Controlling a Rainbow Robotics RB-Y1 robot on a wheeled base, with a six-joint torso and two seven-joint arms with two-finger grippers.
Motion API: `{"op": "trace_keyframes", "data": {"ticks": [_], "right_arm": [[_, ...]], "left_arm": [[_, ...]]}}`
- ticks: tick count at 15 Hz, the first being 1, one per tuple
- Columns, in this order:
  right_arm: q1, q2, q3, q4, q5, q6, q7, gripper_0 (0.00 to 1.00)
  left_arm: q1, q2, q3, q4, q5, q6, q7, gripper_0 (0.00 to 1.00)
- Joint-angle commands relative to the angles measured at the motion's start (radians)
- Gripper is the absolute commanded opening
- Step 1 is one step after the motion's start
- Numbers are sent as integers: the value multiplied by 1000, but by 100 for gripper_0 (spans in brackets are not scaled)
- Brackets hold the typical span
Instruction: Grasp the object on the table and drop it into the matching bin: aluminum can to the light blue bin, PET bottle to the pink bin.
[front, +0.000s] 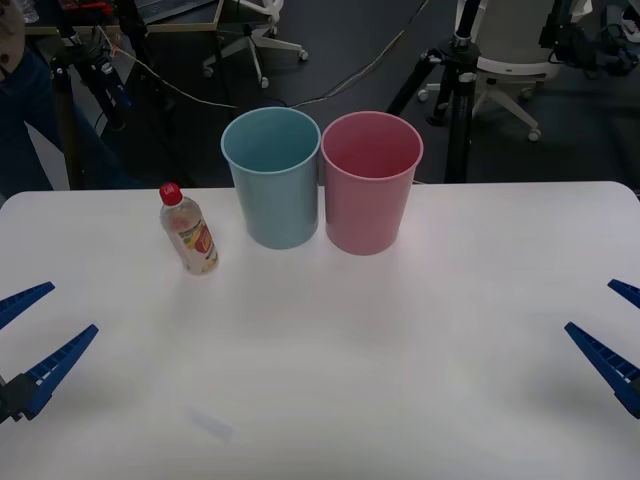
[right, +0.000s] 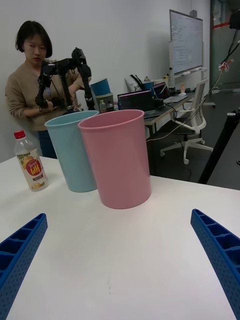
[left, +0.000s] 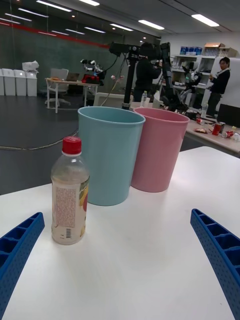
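Observation:
A small clear PET bottle (front: 188, 231) (right: 30, 167) (left: 69, 193) with a red cap and a yellow-and-red label stands upright on the white table (front: 330, 370), just left of the light blue bin (front: 272, 176) (right: 72, 150) (left: 110, 152). The pink bin (front: 370, 180) (right: 118, 157) (left: 158, 148) stands touching the blue one on its right. My left gripper (front: 28, 338) (left: 117, 267) hovers open at the table's front left, short of the bottle. At the front right edge, my right gripper (front: 612, 330) (right: 117, 267) is open and holds nothing.
Behind the table's far edge stand tripods (front: 452, 80), office chairs (front: 505, 60) and cables on a dark floor. A wide bare stretch of tabletop lies between the grippers and the bins.

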Motion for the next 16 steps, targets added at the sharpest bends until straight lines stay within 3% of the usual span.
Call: {"op": "trace_keyframes", "data": {"ticks": [1, 9, 13, 16], "right_arm": [[0, 0, 0, 0, 0, 0, 0, 100], [0, 0, 0, 0, 0, 0, 0, 100], [0, 0, 0, 0, 0, 0, 0, 100], [0, 0, 0, 0, 0, 0, 0, 100]], "left_arm": [[4, -9, -11, 4, -11, 2, -2, 100], [33, -10, -28, -12, -8, 44, -21, 100], [28, -10, -65, -12, -10, 171, -54, 100], [4, -10, -120, 4, -13, 284, -147, 100]]}}
